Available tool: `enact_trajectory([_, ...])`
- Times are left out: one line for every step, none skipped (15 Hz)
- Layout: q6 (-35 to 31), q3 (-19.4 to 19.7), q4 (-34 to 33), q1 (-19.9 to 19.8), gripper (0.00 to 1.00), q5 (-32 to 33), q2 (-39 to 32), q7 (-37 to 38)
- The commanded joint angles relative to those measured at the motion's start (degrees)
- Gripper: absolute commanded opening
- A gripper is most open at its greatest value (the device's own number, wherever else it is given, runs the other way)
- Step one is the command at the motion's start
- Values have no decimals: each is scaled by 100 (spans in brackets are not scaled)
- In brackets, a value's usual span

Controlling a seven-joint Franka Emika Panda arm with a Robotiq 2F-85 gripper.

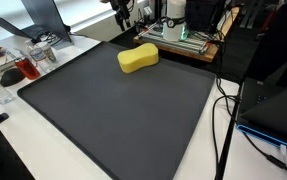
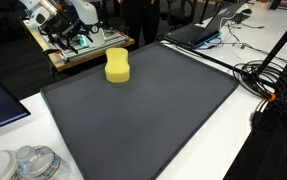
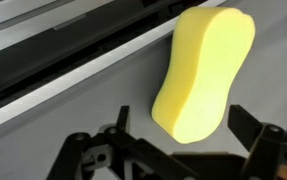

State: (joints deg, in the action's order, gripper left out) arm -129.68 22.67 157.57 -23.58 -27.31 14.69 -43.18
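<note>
The yellow, peanut-shaped foam sponge (image 3: pixel 208 70) lies flat on the dark grey rubber mat (image 1: pixel 123 115), close to the mat's far edge in both exterior views. In the wrist view, the black gripper (image 3: pixel 181 112) has its jaws spread wide and holds nothing. The sponge's lower end appears between the fingers.

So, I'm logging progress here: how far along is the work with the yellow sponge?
Done: nothing yet; the sponge lies free on the dark mat. In hand: the end effector is open, apart from the sponge, which shows between its fingers in the wrist view. Left: contact and any grip.
</note>
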Motion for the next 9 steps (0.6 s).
enact_trajectory([-75, -245, -36, 123, 100, 599, 600, 1394])
enact_trajectory([-91, -379, 221, 131, 100, 841, 967, 1809])
enact_trajectory([-54, -482, 258, 164, 100, 1032, 1134, 2180])
enact_trajectory([124, -588, -33, 246, 100, 1178, 1065, 2559])
enact_trajectory([199, -725, -17, 311, 100, 1287, 1229, 2916])
enact_trajectory([212, -853, -34, 381, 100, 1383, 1348, 3209])
enact_trajectory([260, -978, 5, 479, 100, 1415, 1466, 3477])
enact_trajectory([189, -1097, 46, 569, 100, 1429, 1532, 3721])
enact_trajectory([203, -1198, -25, 663, 100, 1432, 1512, 3951])
